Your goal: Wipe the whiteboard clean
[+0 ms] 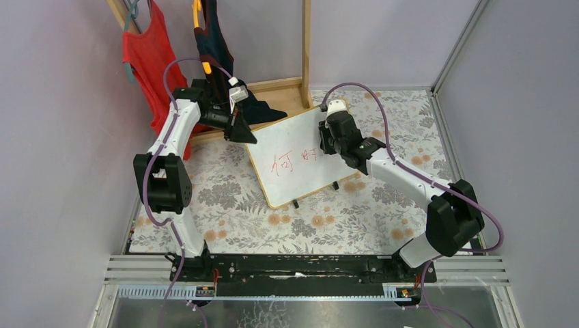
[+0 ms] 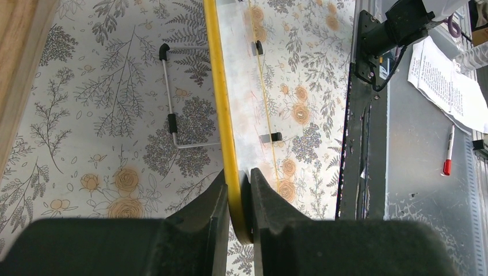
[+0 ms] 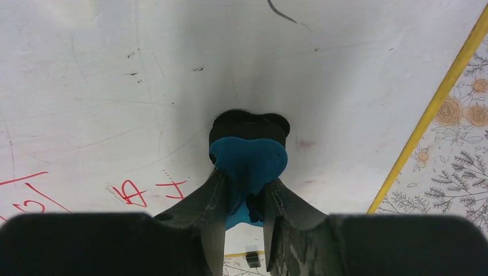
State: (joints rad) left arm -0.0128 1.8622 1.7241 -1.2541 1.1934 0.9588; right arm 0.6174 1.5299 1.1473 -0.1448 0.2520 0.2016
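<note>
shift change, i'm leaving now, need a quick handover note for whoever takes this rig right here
Left pincer: shut on the thin yellow frame of the rectangular white whiteboard, which stands tilted on the floral tablecloth.
Right pincer: shut on a blue eraser with a black pad, which appears to rest against the board face.
Done: both grasps are made and the eraser is at the board.
Left: the red handwritten characters are unwiped, lower on the face than the eraser. Sweep it left and slightly down over them.

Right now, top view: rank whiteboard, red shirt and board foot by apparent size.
1. whiteboard
2. red shirt, partly hidden and hung nearer the camera, so its true size is unsure
3. board foot
</note>
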